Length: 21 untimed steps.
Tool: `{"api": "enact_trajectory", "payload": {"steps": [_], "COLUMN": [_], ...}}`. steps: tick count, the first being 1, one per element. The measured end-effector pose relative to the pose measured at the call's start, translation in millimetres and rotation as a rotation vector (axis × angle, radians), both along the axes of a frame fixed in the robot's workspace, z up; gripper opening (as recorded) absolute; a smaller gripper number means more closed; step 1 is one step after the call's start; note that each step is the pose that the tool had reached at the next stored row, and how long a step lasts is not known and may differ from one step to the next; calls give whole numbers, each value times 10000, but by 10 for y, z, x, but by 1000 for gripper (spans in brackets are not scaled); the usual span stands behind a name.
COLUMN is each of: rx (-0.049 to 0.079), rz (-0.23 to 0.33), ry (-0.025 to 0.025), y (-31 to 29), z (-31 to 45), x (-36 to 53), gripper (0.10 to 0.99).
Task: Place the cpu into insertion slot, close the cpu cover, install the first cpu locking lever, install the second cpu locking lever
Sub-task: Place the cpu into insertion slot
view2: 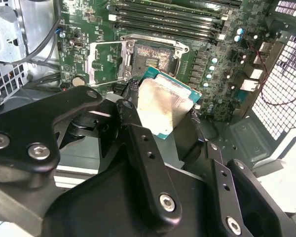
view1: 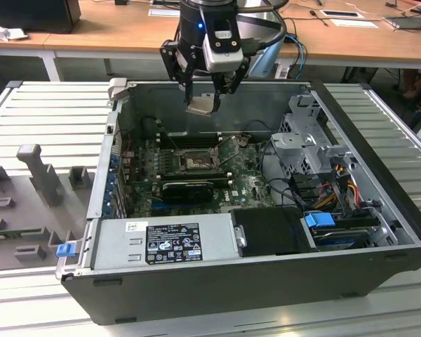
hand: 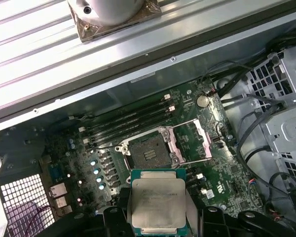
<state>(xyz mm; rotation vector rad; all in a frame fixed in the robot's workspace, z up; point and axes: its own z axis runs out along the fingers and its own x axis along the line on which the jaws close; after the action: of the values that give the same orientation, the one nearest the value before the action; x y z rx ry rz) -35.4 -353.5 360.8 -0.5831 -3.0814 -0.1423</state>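
gripper (view1: 205, 98): clenched on the cpu, black fingers (hand: 113, 219) pressing two opposite edges. It hangs over the open case (view1: 379, 175), close to the case's far wall in the exterior view.
cpu (view1: 200, 105): in the air, well above the board and slightly tilted. It touches only the fingers. In both wrist views the silver lid faces the camera, with a green rim showing round it.
slot (hand: 149, 154): silver metal frame, contact field bare and uncovered. In the first wrist view it shows just past the cpu's edge, apart from the chip. In the exterior view it sits mid-board, below and nearer the camera than the gripper.
cover (view2: 94, 63): swung open, lying off to one side of the slot and hinged along that side. Green board shows through its window.
levers (hand: 186, 122): two thin wire rods, unlatched, standing free along the cover's sides.
board (view1: 245, 184): green, flat on the case floor.
memory slots (hand: 128, 121): long black rows just beside the slot, on the far-wall side.
card (view1: 188, 187): long and black, just beside the slot on the side nearer the exterior camera.
power supply (view1: 161, 242): grey box along the near wall, well apart from the slot.
drive cage (view1: 305, 140): grey metal, at the exterior view's right, with cables beside it.
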Motion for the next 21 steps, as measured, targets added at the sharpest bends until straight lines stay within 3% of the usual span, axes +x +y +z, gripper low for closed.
{"api": "enact_trajectory", "payload": {"steps": [21], "rx": [-11], "rz": [-1078], "ry": [1], "y": [0], "z": [-5], "x": [0], "gripper": [529]}}
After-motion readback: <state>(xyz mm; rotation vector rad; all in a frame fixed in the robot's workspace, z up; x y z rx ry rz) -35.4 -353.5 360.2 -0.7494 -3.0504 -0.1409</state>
